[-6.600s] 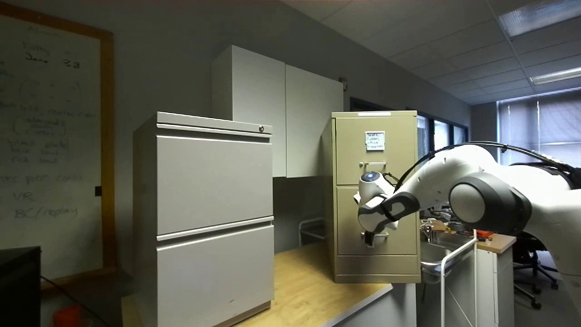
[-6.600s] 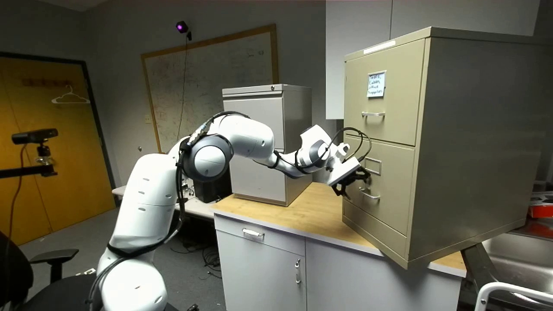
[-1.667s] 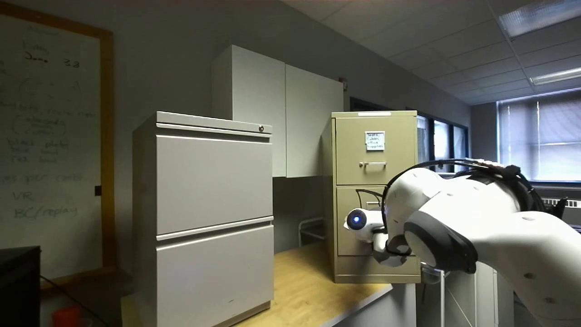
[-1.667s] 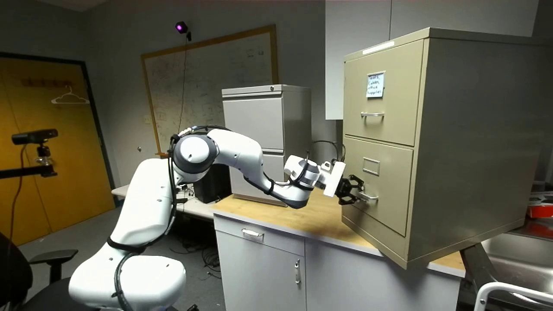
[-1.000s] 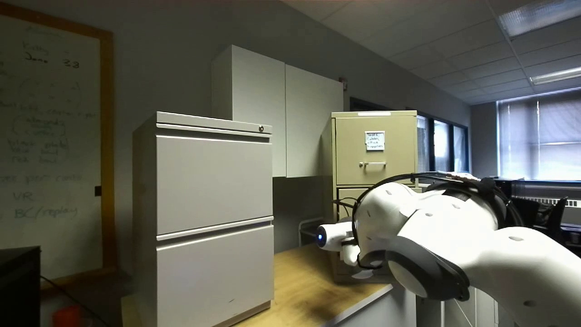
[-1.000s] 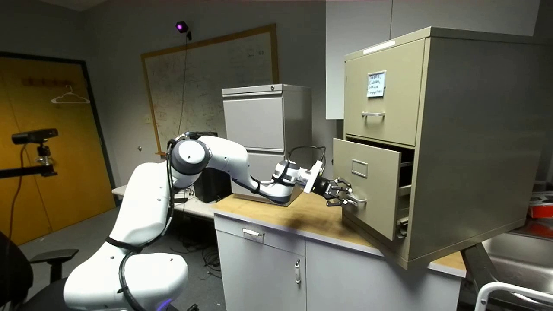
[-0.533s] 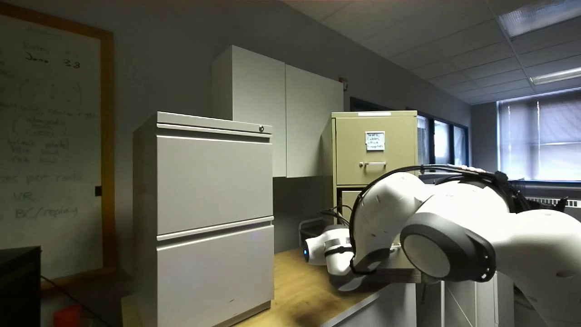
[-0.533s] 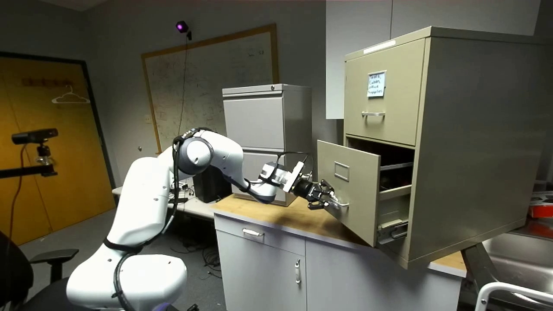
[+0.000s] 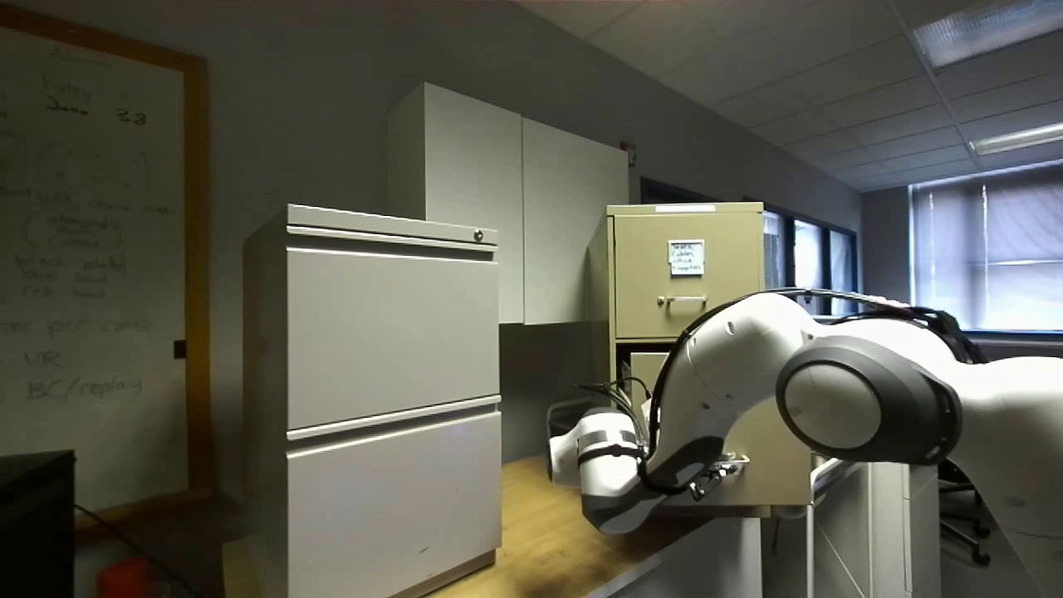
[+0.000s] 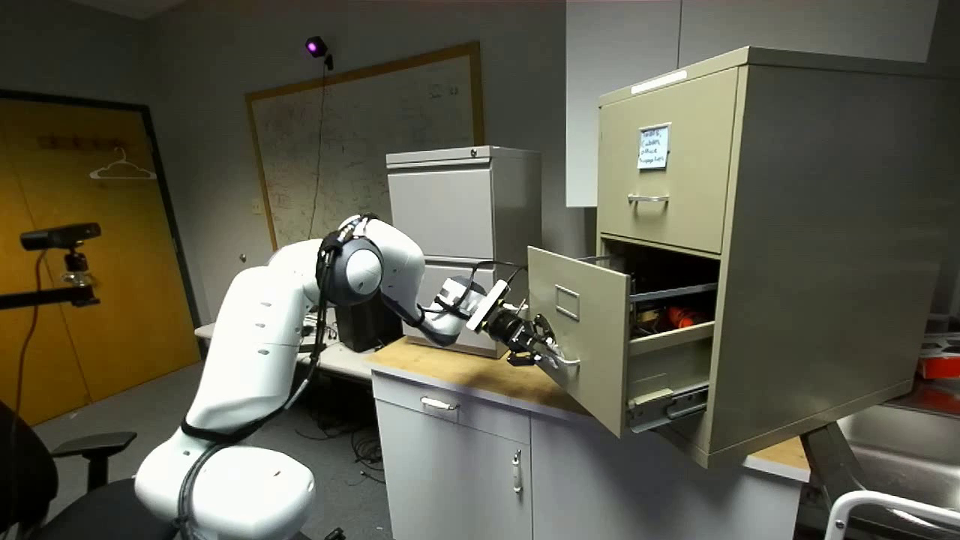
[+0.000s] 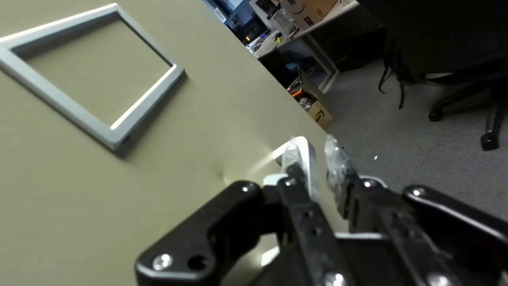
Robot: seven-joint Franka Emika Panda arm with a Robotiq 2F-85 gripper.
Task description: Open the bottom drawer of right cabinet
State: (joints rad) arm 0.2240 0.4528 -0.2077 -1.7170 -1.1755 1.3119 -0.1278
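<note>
Whiteboard writing [image 9: 83,389] reads "BC/replay"; the bottom drawer [image 10: 594,334] stands open.

There's the wood-topped desk [image 10: 465,365], below the claw [image 10: 553,351], carrying the grey cabinet [image 10: 441,214] behind the claw in an exterior view and the beige cabinet [image 10: 814,247] ahead of it, overhanging the edge!

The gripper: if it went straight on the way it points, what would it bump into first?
Probably the front of the bottom drawer, beside the handle that sits at the fingertips of the gripper; whether there's any gap is unclear.
</note>
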